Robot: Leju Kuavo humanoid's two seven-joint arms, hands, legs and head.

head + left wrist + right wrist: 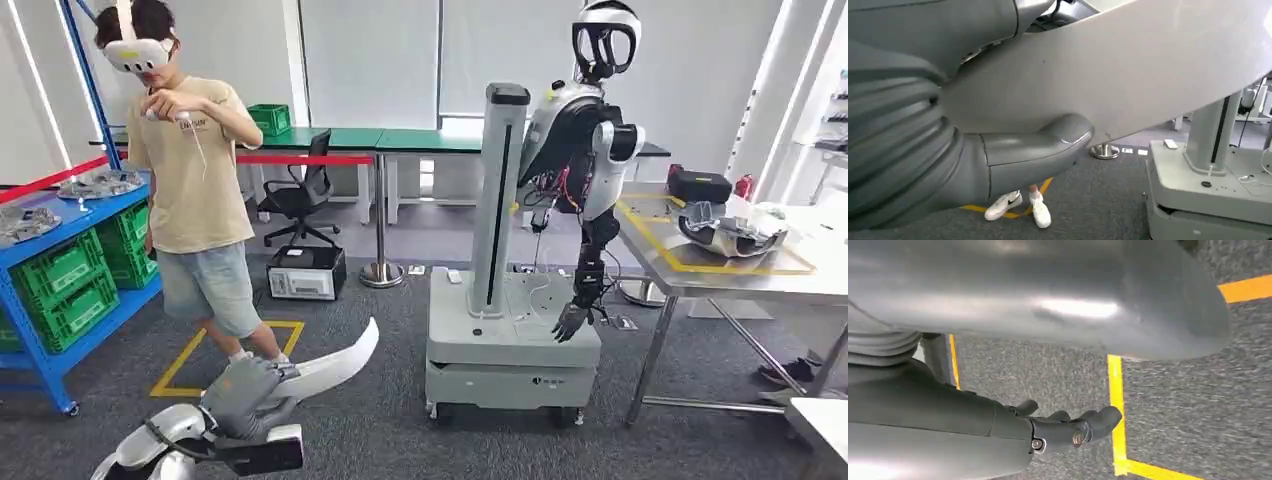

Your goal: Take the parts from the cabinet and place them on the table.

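Head view: a blue cabinet [60,260] with green crates is seen at the far left, and a steel desk [740,275], already carrying a white part [730,232], at the right. A long curved white part [330,365] is gripped by the left robot hand [245,395] above the carpet. The right robot hand [1068,430] is seen loosely spread, holding nothing.

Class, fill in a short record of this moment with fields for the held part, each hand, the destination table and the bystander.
Held part: long curved white part, gripped at one end
Left hand: left hand holds the part above the grey carpet
Right hand: right hand holds nothing, fingers loosely curled
Table: metal table at right, yellow tape outline, one part already on it
Bystander: person wearing a headset, beside the blue shelf
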